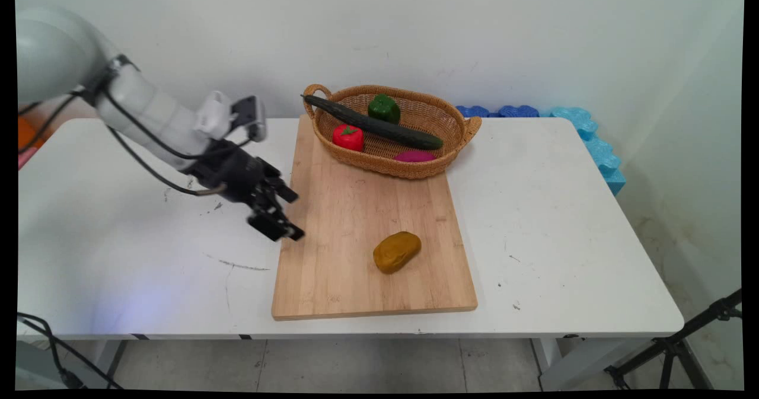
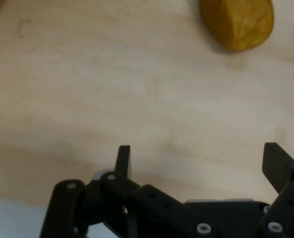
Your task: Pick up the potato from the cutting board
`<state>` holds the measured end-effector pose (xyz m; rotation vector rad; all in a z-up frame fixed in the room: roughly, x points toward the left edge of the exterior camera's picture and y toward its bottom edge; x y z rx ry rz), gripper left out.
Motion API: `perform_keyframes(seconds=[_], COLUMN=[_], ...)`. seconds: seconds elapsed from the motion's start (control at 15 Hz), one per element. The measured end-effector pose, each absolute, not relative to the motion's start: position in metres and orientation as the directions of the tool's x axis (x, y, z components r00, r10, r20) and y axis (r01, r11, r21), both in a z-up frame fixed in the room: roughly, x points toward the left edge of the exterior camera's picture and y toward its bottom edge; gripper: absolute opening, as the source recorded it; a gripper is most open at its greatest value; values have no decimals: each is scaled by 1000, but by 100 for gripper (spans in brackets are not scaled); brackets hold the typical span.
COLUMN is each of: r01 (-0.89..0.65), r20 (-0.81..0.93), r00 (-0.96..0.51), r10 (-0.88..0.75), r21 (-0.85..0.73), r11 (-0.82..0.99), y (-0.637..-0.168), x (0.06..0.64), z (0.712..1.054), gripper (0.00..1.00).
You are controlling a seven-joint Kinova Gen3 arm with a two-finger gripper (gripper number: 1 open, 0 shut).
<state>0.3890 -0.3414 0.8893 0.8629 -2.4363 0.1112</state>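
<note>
A white desk (image 1: pixel 533 209) fills the scene, against a pale wall. On its middle lies a long wooden cutting board (image 1: pixel 356 209), running from near edge toward the far side. At the board's far end sits an oval wicker basket (image 1: pixel 409 171) with handles. It holds a long dark cucumber (image 1: pixel 379 126) lying across it, a green pepper (image 1: pixel 384 108) at the far side, a red pepper (image 1: pixel 348 137) at the left and a flat magenta piece (image 1: pixel 415 156) at the near side. A brown potato (image 1: pixel 396 251) lies alone on the near half of the board, well apart from the basket.

The black gripper (image 1: pixel 278 221) hangs over the board's left edge, tilted down toward the right, fingers (image 2: pixel 123 159) spread wide and holding nothing. The potato is the nearest thing to it, off to the right with bare board between.

Bare wood lies open around the potato on every side. The desk is bare left and right of the board. Blue foam pieces (image 1: pixel 584 132) line the far right corner.
</note>
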Motion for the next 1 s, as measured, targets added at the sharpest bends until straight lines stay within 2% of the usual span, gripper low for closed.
perform_keyframes(seconds=[1.0], r01=[-652], r20=[538], r00=[-540], r10=[-648], r21=[220], r11=[726], y=[-384], x=[263], z=[826], gripper=[100])
